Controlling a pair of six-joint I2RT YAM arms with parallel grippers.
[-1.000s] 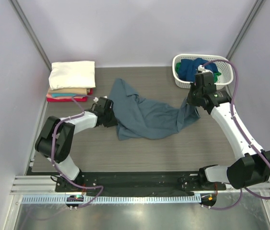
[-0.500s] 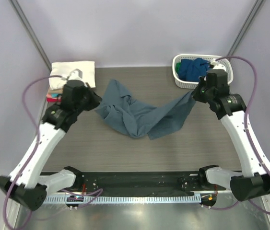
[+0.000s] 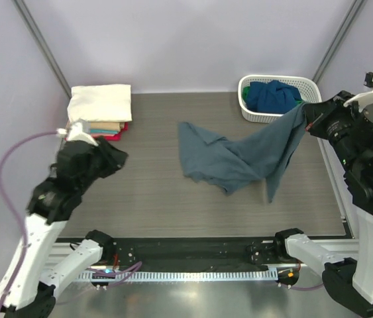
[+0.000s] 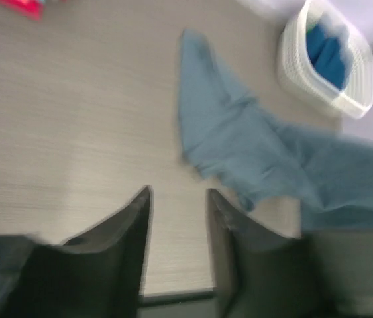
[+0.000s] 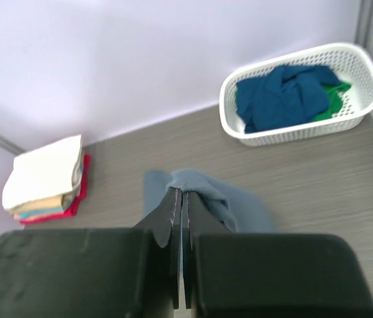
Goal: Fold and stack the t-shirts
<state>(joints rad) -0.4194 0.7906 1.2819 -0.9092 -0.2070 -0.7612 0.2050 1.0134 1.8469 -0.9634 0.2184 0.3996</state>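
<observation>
Right pincer pinching slate grey-blue t-shirt corner aloft, rest trailing on bench, left pincer spread apart

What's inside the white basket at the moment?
A crumpled dark blue t-shirt fills most of the basket, with green cloth showing at one end. Anything beneath them is covered.

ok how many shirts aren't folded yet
3. A grey-blue shirt hangs from the right gripper, its far end lying on the table. A dark blue shirt and a green shirt sit bunched in the basket. More may be hidden under them.
</observation>
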